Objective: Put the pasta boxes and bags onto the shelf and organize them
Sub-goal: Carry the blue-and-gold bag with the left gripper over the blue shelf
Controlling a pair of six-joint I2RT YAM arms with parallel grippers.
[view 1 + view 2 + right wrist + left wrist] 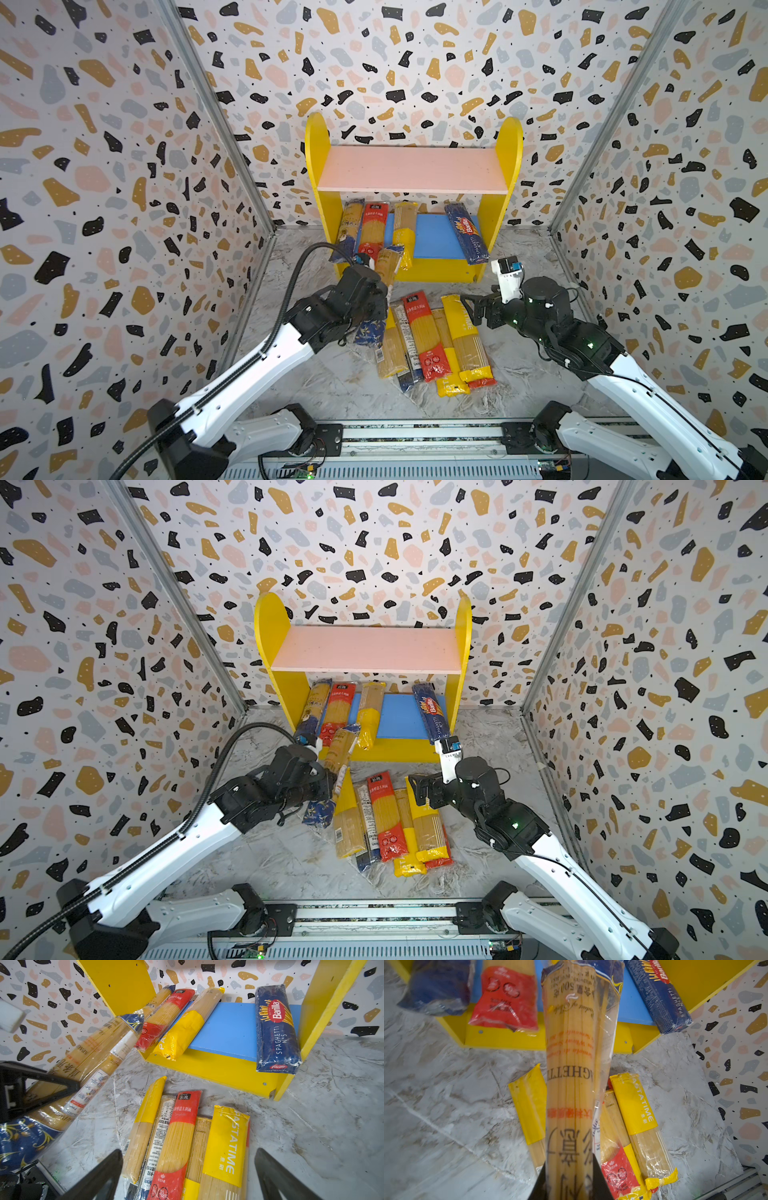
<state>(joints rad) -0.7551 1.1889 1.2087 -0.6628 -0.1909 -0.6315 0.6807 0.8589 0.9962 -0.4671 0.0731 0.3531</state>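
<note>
Spaghetti bag [569, 1064], pinched near its middle by our left gripper [570, 1183], slants toward the shelf [509, 166]; light, slick, brittle, we judge, better held mid-length. Our right gripper [187, 1176] gapes empty.

The dark blue pack [277, 1028] reads "Barilla SPAGHETTI N°5"; a yellow-banded bag [228, 1140] reads "PASTATIME" (in capitals).

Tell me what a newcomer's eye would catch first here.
A yellow two-tier shelf with pink and blue boards stands at the back. The shut left gripper holds a clear, blue-ended spaghetti bag tilted toward it; the open right gripper hovers over spaghetti packs lying on the marbled table.
</note>
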